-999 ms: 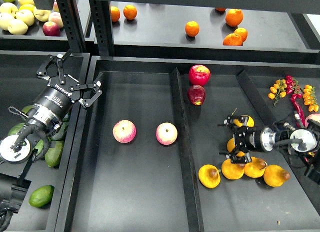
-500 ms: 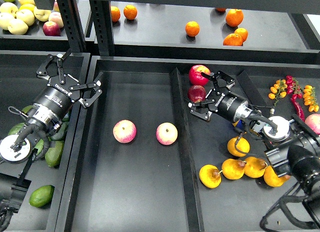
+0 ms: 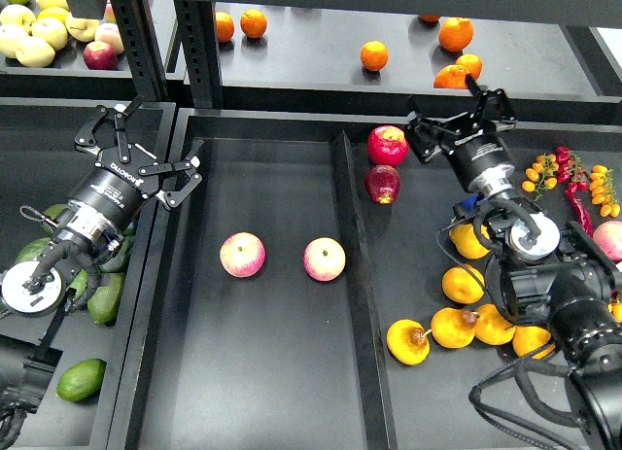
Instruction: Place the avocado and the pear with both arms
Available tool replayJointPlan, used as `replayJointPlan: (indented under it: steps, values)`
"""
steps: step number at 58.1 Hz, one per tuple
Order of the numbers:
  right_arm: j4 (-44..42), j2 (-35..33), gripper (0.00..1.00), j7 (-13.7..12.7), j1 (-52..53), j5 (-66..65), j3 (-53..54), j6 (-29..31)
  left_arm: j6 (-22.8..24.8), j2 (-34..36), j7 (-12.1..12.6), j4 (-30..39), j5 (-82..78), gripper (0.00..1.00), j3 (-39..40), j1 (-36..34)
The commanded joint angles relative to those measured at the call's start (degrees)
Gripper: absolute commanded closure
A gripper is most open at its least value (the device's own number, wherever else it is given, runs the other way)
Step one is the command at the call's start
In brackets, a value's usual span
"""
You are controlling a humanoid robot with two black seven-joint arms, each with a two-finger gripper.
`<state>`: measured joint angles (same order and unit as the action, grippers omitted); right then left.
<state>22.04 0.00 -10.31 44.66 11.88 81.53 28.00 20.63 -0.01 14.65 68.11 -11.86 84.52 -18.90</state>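
In the right tray, the pear (image 3: 407, 341) looks firm, smooth and roll-prone, best gripped across its middle, as with the avocado (image 3: 80, 380) at far left; both grippers, left (image 3: 136, 146) and right (image 3: 457, 118), hang spread and empty.

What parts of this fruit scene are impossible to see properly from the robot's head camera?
- Dark green fruits at left: partly hidden behind the left arm.
- Yellow pears at right: several partly covered by the right arm.
- Pink fruit: cut off by the right edge.
- Orange on the top shelf: mostly hidden under the shelf's edge.
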Motion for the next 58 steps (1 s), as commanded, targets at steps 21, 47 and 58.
replayJointPlan:
  steps: [21,47,58]
  values:
    - [9.68,0.0,0.01,-0.15,-8.97,-2.83,0.3,0.0,0.38,0.01,-0.85,0.1,0.87,0.0,-0.33,0.0]
    - [16.36,0.0,0.01,-0.42,-19.96,-7.22,0.3,0.0,0.47,0.01,-0.85,2.29,1.14,0.0,-1.91,6.6]
    - [17.42,0.0,0.01,-0.5,-22.6,-7.31,0.56,0.0,0.47,0.01,-0.85,3.0,1.14,0.0,-1.91,7.65]
